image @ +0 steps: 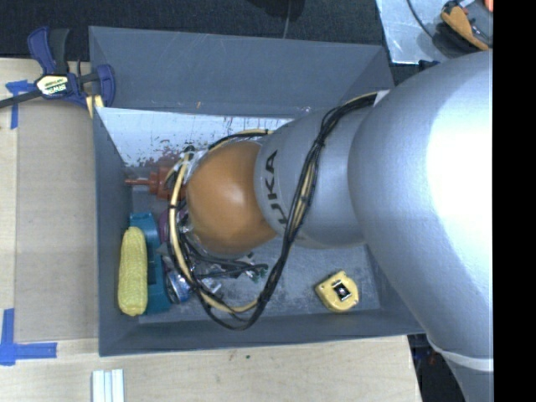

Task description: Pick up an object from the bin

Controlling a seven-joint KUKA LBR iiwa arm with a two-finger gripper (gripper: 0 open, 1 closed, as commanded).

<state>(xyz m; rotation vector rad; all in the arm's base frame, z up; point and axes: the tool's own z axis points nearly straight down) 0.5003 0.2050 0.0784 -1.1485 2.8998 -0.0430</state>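
Hovering over the bin's (pixel 107 224) 8 o'clock corner, the hand (pixel 178 286) (open or clenched, can't tell) has a yellow corn cob (pixel 132 272) just at its 9 o'clock, lying 12-to-6.

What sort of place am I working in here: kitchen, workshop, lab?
Probably a robot grasping lab: a grey metal bin holds unrelated odds, a yellow corn cob and a yellow tape measure, with the arm reaching in from the right.
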